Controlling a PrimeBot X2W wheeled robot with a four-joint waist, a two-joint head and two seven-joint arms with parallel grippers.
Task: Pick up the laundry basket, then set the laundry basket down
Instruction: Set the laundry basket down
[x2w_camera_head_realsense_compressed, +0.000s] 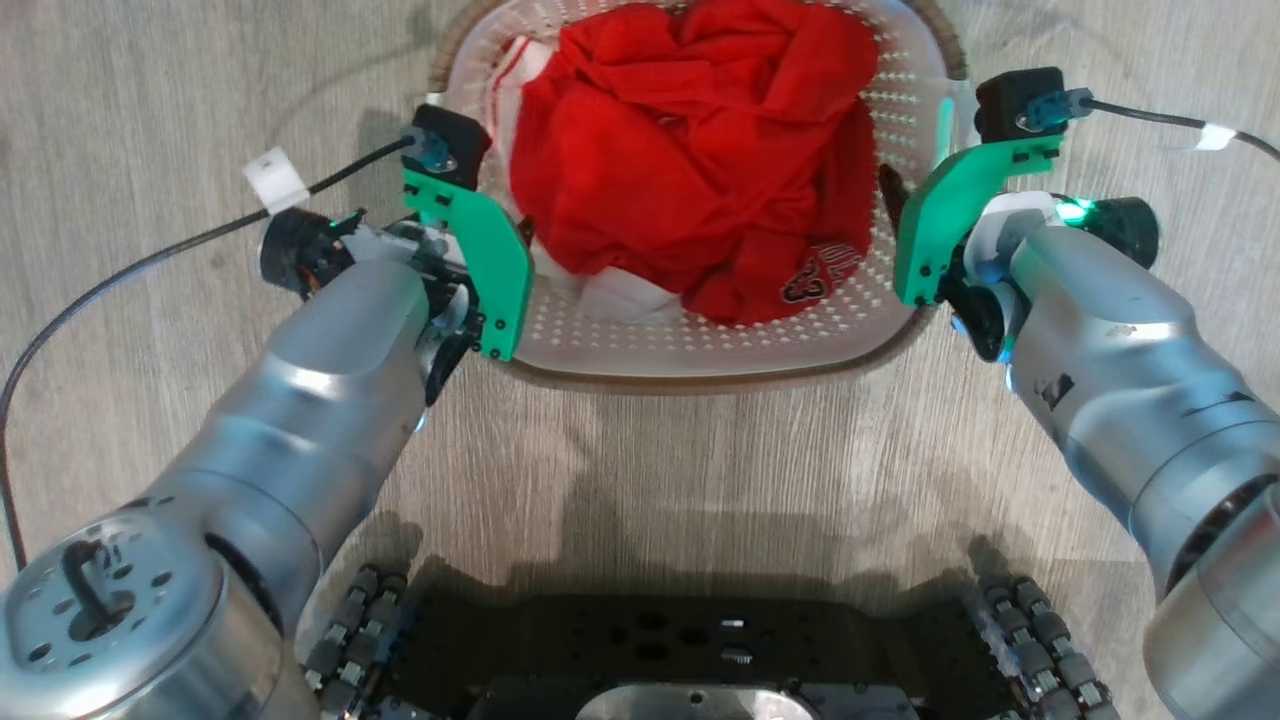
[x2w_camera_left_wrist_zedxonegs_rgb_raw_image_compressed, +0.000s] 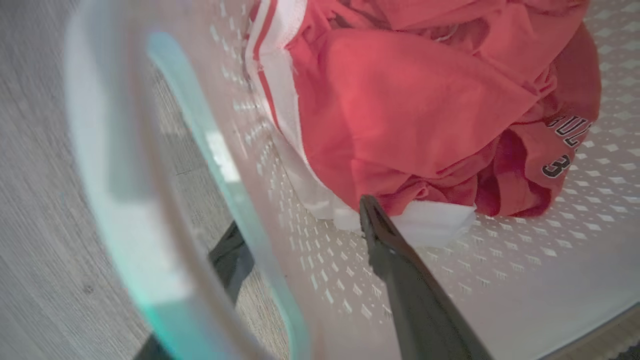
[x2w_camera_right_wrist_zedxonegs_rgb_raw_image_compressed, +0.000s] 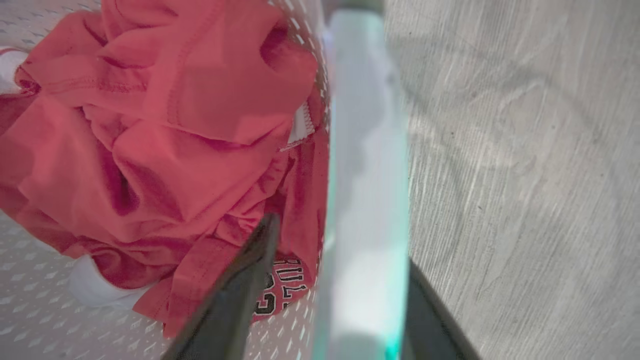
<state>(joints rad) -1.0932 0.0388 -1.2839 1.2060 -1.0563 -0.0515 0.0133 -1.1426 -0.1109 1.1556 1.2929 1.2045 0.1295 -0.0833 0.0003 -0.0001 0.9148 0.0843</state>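
Left end effector (x2w_camera_left_wrist_zedxonegs_rgb_raw_image_compressed: 297, 215): stood released, astride the left handle (x2w_camera_left_wrist_zedxonegs_rgb_raw_image_compressed: 125, 200).
Right end effector (x2w_camera_right_wrist_zedxonegs_rgb_raw_image_compressed: 342, 240): released, astride the right handle (x2w_camera_right_wrist_zedxonegs_rgb_raw_image_compressed: 365, 175).
Laundry basket (x2w_camera_head_realsense_compressed: 700, 345): sat top centre of the head view on the floor (x2w_camera_head_realsense_compressed: 150, 120); probably light, rigid, slick plastic, best held by the handles.

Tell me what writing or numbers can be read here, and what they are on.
"ULL": black letters, cut off by a fold, on the red garment in the laundry basket.
"3": black numeral just below them on the same garment; folds may hide more.
The head view shows this print less sharply; no other text is legible.
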